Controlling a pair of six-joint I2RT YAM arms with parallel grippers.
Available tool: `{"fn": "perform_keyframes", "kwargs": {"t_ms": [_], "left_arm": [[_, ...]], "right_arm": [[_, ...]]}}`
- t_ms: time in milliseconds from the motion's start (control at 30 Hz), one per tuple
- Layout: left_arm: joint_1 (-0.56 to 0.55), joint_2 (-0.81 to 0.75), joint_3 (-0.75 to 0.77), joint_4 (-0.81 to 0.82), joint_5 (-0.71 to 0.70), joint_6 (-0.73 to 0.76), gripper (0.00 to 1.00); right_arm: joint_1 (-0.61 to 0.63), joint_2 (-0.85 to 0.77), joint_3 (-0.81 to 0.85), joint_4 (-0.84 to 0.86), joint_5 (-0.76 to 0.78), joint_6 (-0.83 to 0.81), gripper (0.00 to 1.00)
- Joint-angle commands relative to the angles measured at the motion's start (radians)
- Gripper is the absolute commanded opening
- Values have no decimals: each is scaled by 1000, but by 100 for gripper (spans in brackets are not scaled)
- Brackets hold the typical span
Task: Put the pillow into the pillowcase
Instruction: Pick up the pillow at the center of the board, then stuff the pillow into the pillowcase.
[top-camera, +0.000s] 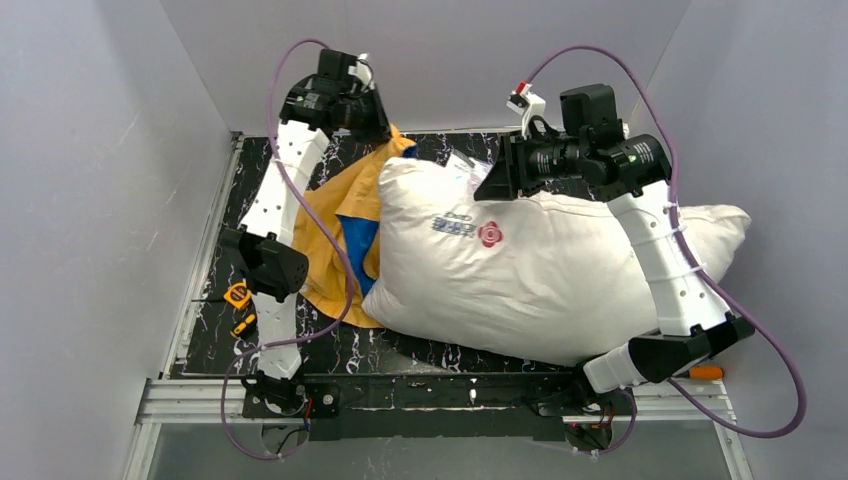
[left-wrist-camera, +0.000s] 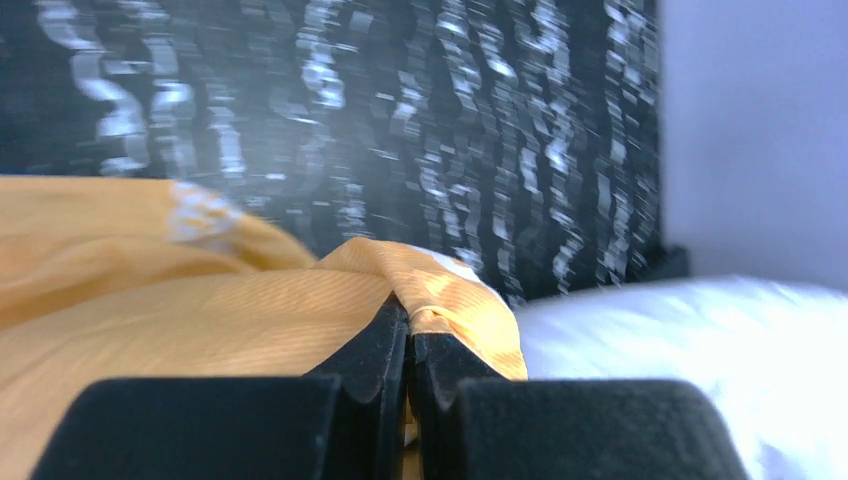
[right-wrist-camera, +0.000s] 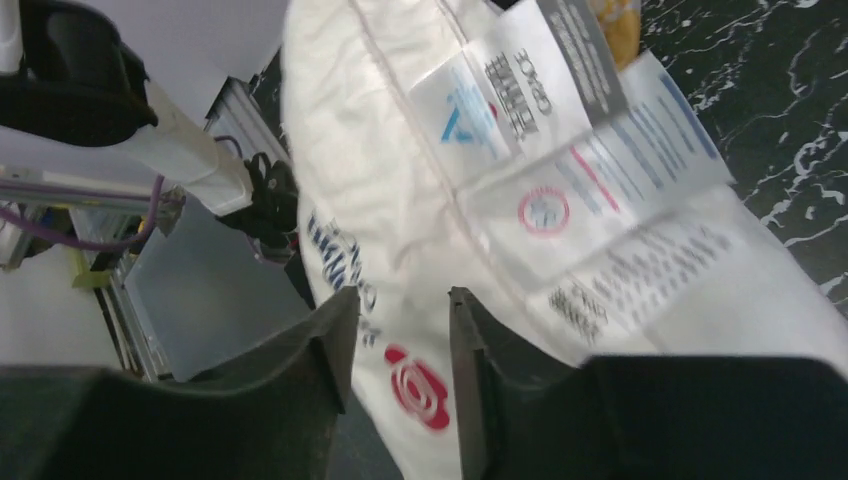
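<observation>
The pillow, big, white and plump with a red and blue logo, lies across the middle and right of the table. Its left end rests on the pillowcase, which shows orange-yellow with a blue strip beside the pillow. At the far left my left gripper is shut on a bunched orange corner of the pillowcase, raised off the table; its closed tips pinch the fabric, the pillow just to the right. My right gripper hovers open over the pillow near its paper labels, nothing clamped between the fingers.
Grey walls enclose the black marbled table on three sides. Small yellow tools lie by the left edge and an orange item at the near right. An aluminium rail runs along the near edge.
</observation>
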Motion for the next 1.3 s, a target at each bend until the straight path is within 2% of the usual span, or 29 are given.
{"fn": "perform_keyframes", "kwargs": {"t_ms": [0,133,367,500,633,767,933,1067,1133,1167,1267], "left_arm": [[-124,-73,4,176,277,-62,0],[-176,-130,-84,242,309,-107,0],[-181,-227,-204,246,223,-97,0],[-163,-246,-198,195,113,-108,0],[-79,-244,-193,145,121,-221,0],[-44,-264,-199,125,70,-225,0],[-14,-263,-205,128,111,-271,0],[3,-261,-193,126,111,-262,0],[27,-265,-187,126,110,-261,0],[35,-267,-184,125,111,-259,0],[79,-276,-173,116,100,-241,0]], "right_arm": [[-4,49,144,-1,105,-56,58],[-4,114,218,75,168,-58,82],[-1,239,260,186,62,-62,98],[13,290,222,193,25,-112,98],[36,319,159,260,5,-110,98],[81,374,148,316,-14,-90,98],[136,474,195,414,-32,-27,98],[179,539,225,383,-26,-34,98],[189,550,195,373,-19,-36,91],[190,557,186,368,-25,-35,79],[190,585,219,305,-38,-53,34]]}}
